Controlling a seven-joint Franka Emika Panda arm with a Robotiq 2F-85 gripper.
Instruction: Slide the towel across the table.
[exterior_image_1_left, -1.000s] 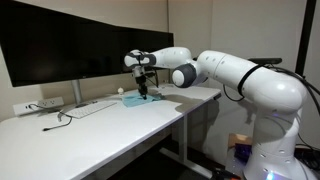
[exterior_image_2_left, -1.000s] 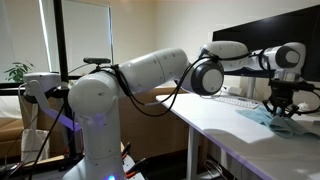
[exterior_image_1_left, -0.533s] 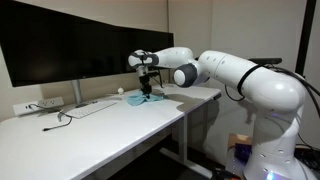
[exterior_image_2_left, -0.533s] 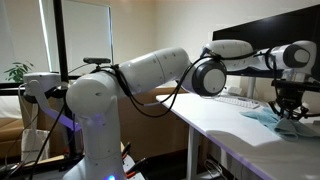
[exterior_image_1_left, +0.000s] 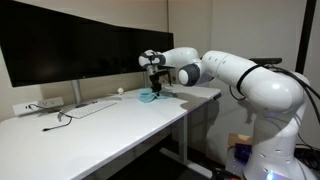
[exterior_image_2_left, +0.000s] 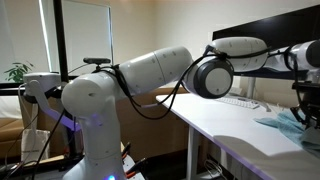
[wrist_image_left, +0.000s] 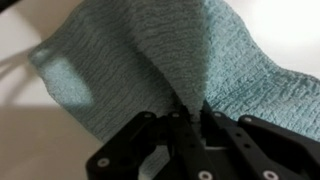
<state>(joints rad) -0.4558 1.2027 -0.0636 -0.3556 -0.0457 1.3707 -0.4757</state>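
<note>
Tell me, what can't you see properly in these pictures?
- The towel: exterior view, cut off by the right edge.
- The claw: exterior view, too small to show its tips.
- Claw tips, wrist view: buried in towel folds.
- The table: wrist view, mostly covered by the towel.

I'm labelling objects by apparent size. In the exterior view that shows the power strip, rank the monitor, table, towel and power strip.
1. Monitor and table: they look about equal, too close to rank.
2. Power strip.
3. Towel: bunched up and farther from the camera, so only slightly smaller.
</note>
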